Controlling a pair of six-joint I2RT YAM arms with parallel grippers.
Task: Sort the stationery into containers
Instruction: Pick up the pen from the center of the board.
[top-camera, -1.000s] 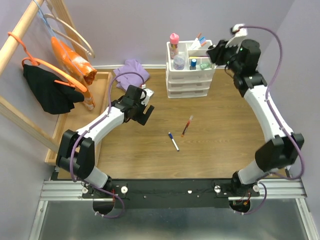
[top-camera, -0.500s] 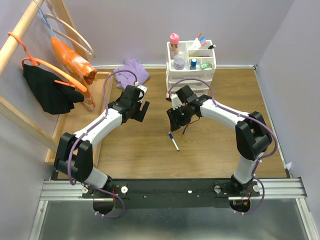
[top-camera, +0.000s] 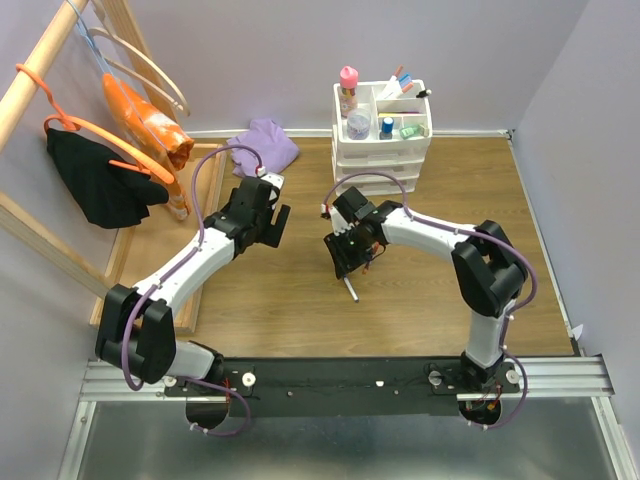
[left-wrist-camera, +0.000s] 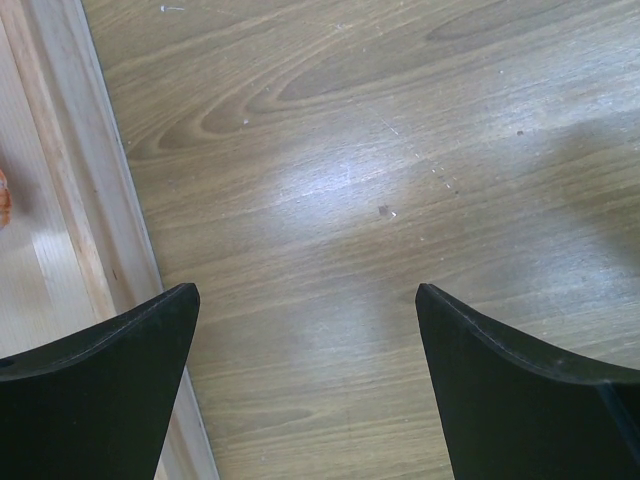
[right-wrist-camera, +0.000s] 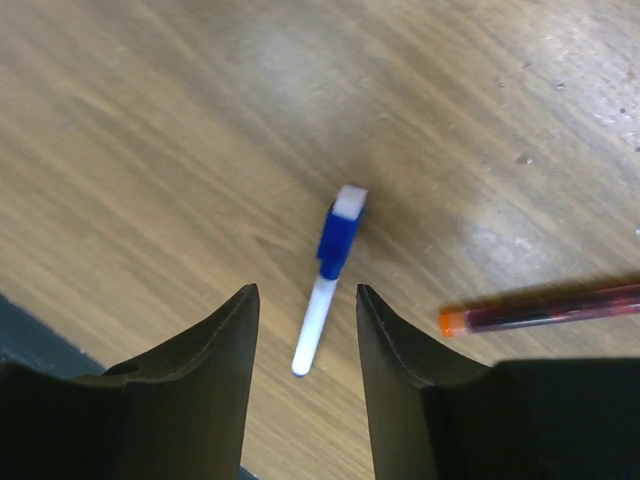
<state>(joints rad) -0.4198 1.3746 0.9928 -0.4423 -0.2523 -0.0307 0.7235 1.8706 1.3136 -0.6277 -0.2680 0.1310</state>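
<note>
A thin white marker with a blue cap (right-wrist-camera: 328, 262) lies on the wooden table, its white end between the fingertips of my right gripper (right-wrist-camera: 305, 300), which is open just above it. In the top view only the marker's end (top-camera: 351, 292) shows below the right gripper (top-camera: 346, 262). A red pen with an orange end (right-wrist-camera: 545, 310) lies just to the right. My left gripper (top-camera: 271, 227) is open and empty over bare table (left-wrist-camera: 305, 300). The white drawer unit (top-camera: 383, 160) at the back holds the pink-capped glue bottle (top-camera: 347, 88), the grey jar (top-camera: 358, 125) and other stationery in its top tray.
A long wooden tray (top-camera: 150, 235) lies along the left, its edge beside my left fingers (left-wrist-camera: 70, 200). A purple cloth (top-camera: 265, 140) lies at the back left. A wooden rail with hangers and clothes (top-camera: 100, 150) stands on the far left.
My right arm has swung from the drawer unit down to the table and now sits over the blue-capped marker. My left gripper has shifted slightly left and back.
</note>
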